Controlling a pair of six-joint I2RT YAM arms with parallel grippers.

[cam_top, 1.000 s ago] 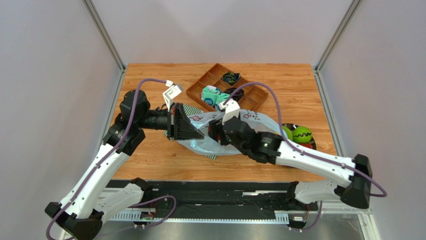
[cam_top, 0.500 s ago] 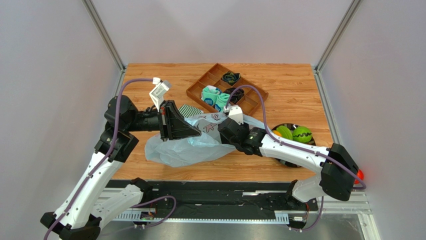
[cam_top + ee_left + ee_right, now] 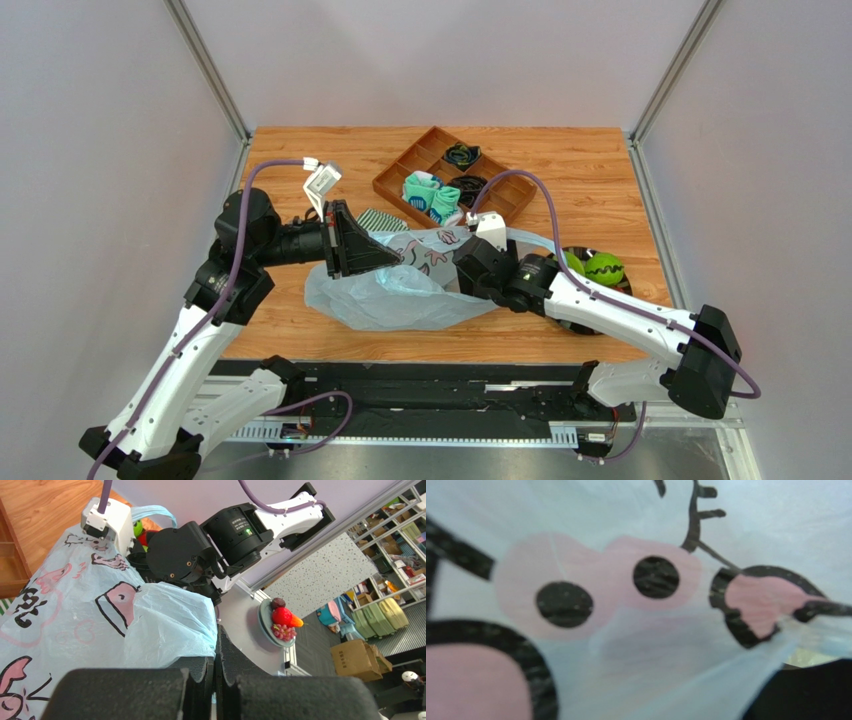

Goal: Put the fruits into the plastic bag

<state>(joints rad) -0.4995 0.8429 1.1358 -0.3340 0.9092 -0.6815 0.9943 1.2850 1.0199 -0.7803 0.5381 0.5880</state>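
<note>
The pale-blue plastic bag [image 3: 400, 295] with pink-and-black print hangs between my grippers. My left gripper [image 3: 388, 258] is shut on a fold of the bag's upper edge; the film shows pinched between its fingers in the left wrist view [image 3: 216, 640]. My right gripper [image 3: 468, 268] is at the bag's right end, partly under the film. Bag film [image 3: 641, 630] fills the right wrist view and hides its fingers. Green fruits [image 3: 603, 268] sit on a dark plate [image 3: 622, 289] right of the bag. A green and a red fruit [image 3: 138, 531] also show in the left wrist view.
A brown compartment tray [image 3: 503, 196] holding teal socks [image 3: 430, 195] stands behind the bag. A green-and-white striped cloth [image 3: 378, 220] lies beside the left gripper. Metal frame posts and grey walls bound the table on both sides.
The bag went from bunched between the grippers to hanging wider toward the left. My left gripper barely moved. My right gripper shifted right, still at the bag's right end.
</note>
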